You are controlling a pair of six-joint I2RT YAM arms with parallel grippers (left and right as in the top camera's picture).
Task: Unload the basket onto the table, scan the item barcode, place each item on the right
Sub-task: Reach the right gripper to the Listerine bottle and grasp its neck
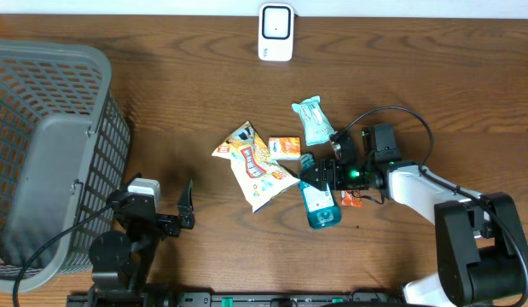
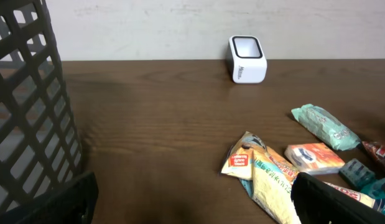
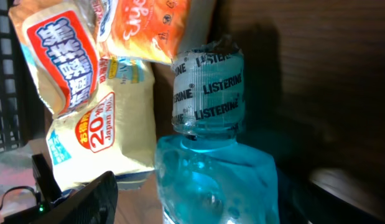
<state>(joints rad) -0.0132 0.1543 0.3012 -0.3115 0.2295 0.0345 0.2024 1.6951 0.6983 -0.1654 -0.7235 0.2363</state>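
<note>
Grey basket (image 1: 50, 153) is sitting far left; left claw (image 1: 182, 213) is hanging wide open beside it, holding nothing. Snack bag (image 1: 255, 166) is lying mid-way across the surface (image 1: 187, 94), white scanner (image 1: 275, 32) standing at the back edge. Blue Listerine bottle (image 1: 322, 211) is lying just right of the bag, right claw (image 1: 322, 177) straddling its neck; can't tell if it's actually gripping.

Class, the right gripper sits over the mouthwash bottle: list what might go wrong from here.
The mouthwash bottle lies on its side, so it may roll or slip from the right gripper. The yellow snack bag and orange packet crowd its cap; the jaws might snag them.
</note>
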